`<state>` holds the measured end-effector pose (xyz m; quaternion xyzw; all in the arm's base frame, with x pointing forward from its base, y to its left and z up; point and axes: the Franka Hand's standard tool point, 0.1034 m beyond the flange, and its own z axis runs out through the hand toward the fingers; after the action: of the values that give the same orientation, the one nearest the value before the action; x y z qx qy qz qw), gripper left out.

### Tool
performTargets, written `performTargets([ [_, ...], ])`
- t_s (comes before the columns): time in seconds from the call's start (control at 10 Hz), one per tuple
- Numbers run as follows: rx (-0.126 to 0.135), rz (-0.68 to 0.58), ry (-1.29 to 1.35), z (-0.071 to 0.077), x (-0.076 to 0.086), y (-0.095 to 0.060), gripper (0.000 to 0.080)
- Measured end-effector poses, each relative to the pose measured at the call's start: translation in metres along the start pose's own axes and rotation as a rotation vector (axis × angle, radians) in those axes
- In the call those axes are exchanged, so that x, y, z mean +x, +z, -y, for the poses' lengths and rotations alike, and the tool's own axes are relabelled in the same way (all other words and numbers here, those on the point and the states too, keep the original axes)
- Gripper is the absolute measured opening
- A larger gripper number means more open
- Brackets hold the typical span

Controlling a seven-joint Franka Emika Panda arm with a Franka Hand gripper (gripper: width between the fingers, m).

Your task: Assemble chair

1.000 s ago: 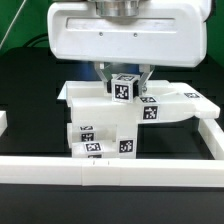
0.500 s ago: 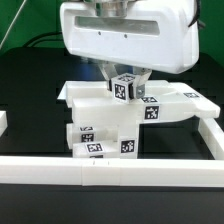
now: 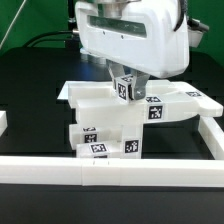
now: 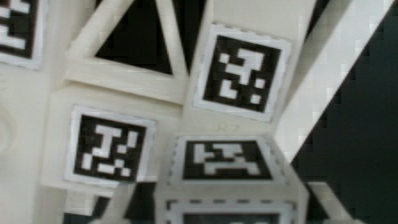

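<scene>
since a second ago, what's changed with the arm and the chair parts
The arm's white head turned, and the chair parts shifted slightly toward the exterior view's right with it. The jaws stayed closed on the tagged top piece; nothing was released. The front rail did not move.

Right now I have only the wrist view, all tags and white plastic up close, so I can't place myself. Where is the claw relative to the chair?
Observer: In the exterior view the claw is closed on a small tagged piece on top of the chair.
Operator: Is that piece upright?
Observer: It looks slightly tilted, not square to the block below.
Operator: Anything close around the chair?
Observer: A front rail lies just before it, and a side rail runs on the exterior view's right.
</scene>
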<state>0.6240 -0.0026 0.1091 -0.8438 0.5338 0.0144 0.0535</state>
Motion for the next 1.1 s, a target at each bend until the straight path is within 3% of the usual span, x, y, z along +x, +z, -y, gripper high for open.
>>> performTargets([
  [0.2,0.006,0.008,0.147,0.0014,-0.0021,0.0001,0.0268],
  [0.5,0.006,0.008,0.13,0.0016,-0.0024,0.0,0.0268],
  [0.6,0.006,0.009,0.096,0.0018,-0.0019,-0.0005,0.0449],
  [0.7,0.006,0.009,0.096,0.0018,-0.0019,-0.0005,0.0581],
  [1.1,0.007,0.007,-0.179,0.0015,-0.0018,-0.0003,0.0647],
])
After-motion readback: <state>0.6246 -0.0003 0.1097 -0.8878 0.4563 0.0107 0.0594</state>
